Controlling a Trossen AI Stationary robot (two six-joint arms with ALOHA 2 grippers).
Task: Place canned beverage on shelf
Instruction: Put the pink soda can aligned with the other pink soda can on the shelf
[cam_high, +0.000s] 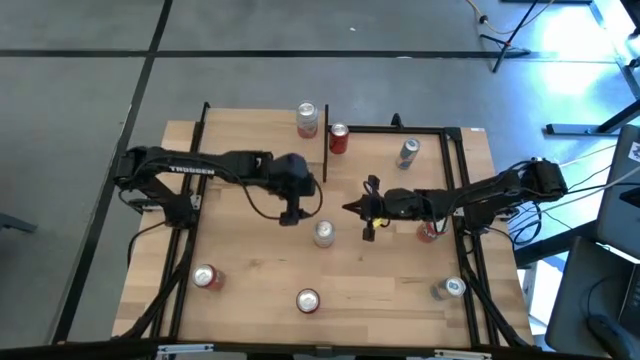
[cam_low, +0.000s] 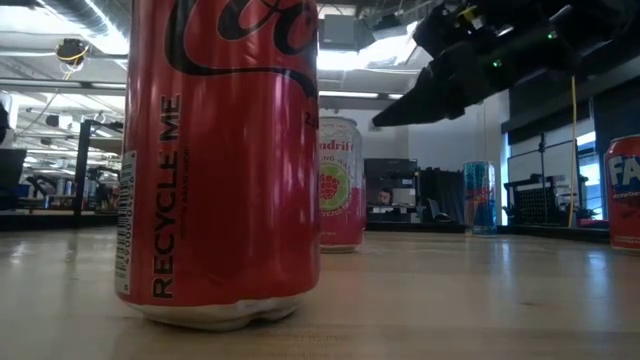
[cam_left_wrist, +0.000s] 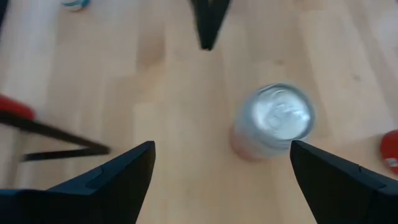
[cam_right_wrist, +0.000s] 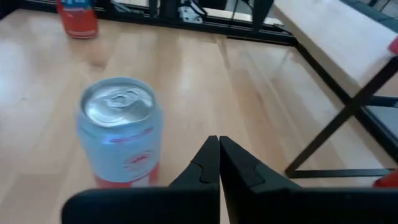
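A can with a silver top and a pale pink body (cam_high: 323, 233) stands upright on the tabletop near the middle. It also shows in the left wrist view (cam_left_wrist: 273, 121), the right wrist view (cam_right_wrist: 121, 130) and the low view (cam_low: 338, 185). My left gripper (cam_high: 291, 213) is open above the table, just left of and above this can, and touches nothing; its fingers (cam_left_wrist: 118, 180) are spread wide. My right gripper (cam_high: 350, 207) is shut and empty, right of the can and pointing toward it (cam_right_wrist: 219, 155). The shelf (cam_high: 430, 175) stands at the table's far left, and its raised board also shows in the right wrist view (cam_right_wrist: 336, 31).
A red can (cam_high: 338, 138) and a blue can (cam_high: 408, 150) stand to the right of the shelf, and another can (cam_high: 306, 118) stands at the table's far edge. More cans (cam_high: 428, 232) stand near left (cam_high: 206, 276), near middle (cam_high: 307, 300), near right (cam_high: 450, 288) and under the right arm.
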